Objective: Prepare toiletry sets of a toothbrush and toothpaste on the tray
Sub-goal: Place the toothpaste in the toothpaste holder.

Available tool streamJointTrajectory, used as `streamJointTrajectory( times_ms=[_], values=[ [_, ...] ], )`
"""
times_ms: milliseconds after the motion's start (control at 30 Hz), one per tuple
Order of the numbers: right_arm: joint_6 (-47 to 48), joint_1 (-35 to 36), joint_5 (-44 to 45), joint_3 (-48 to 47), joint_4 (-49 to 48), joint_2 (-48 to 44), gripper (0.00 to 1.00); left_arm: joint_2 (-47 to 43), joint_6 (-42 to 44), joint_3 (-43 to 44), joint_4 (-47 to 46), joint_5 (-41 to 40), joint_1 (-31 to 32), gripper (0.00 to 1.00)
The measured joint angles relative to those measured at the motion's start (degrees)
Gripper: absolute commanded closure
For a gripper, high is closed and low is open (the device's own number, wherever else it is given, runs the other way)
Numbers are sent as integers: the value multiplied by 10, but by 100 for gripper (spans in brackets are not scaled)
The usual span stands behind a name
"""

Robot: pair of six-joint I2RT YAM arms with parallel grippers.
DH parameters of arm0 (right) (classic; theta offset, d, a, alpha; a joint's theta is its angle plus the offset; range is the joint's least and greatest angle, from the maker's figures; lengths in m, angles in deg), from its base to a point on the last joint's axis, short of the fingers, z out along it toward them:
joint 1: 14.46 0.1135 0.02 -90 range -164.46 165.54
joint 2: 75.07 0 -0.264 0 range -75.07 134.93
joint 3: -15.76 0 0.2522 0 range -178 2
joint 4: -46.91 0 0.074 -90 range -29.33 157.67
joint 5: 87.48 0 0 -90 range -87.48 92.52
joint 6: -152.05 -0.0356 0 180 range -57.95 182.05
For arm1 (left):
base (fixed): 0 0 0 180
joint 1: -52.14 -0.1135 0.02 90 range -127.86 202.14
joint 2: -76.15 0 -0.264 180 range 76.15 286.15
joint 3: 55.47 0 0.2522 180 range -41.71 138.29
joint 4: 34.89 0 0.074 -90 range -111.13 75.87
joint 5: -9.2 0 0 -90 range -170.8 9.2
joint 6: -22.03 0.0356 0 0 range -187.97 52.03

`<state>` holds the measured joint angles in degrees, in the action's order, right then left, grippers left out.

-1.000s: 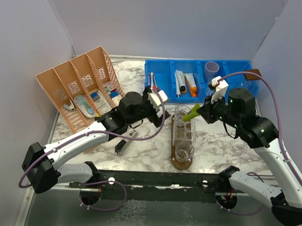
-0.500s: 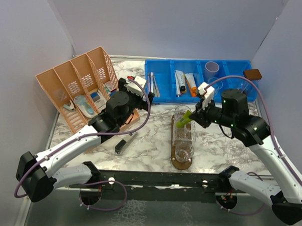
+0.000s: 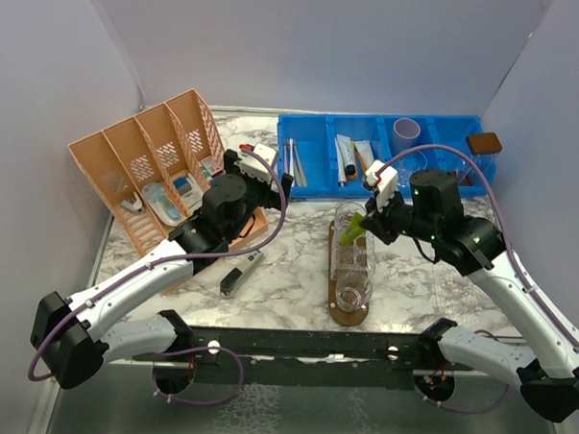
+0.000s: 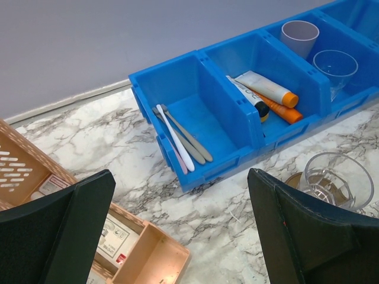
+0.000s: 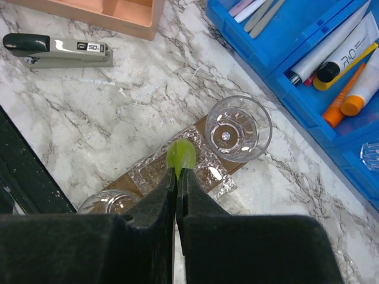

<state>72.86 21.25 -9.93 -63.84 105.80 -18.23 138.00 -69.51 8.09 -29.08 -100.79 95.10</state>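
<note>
The dark brown tray (image 3: 346, 314) lies mid-table with three clear tumblers (image 3: 351, 258) in a row on it. My right gripper (image 3: 364, 223) is shut on a lime green tube (image 5: 181, 155) and holds it just above the middle tumbler (image 5: 155, 177), beside the far round tumbler (image 5: 238, 128). My left gripper (image 3: 277, 178) hangs open and empty in front of the blue bin (image 4: 237, 127), with its fingers (image 4: 56, 236) wide apart. Several thin toothbrushes (image 4: 177, 139) lie in the bin's left compartment. Toothpaste tubes (image 4: 265, 94) fill the compartment beside it.
An orange divided basket (image 3: 142, 172) stands at the back left. A stapler (image 3: 239, 275) lies on the marble left of the tray. The blue bin also holds a purple cup (image 3: 406, 134) and a clear tumbler (image 4: 334, 62). A brown block (image 3: 484, 143) sits at its right end.
My left arm swung back and left, away from the tray to the front of the blue bin, its jaws opening fully. My right gripper carried the green tube left, over the tray's tumblers.
</note>
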Motion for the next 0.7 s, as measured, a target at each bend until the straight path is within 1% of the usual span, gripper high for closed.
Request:
streamJointTrajectory(
  times_ms=[233,700],
  values=[
    [5,6,21,0,0,20,99,0,-5,0,1,0,-2,1],
    [15,15,28,28,-7,29,99,0,-12,0,9,0,-3,1]
  ],
)
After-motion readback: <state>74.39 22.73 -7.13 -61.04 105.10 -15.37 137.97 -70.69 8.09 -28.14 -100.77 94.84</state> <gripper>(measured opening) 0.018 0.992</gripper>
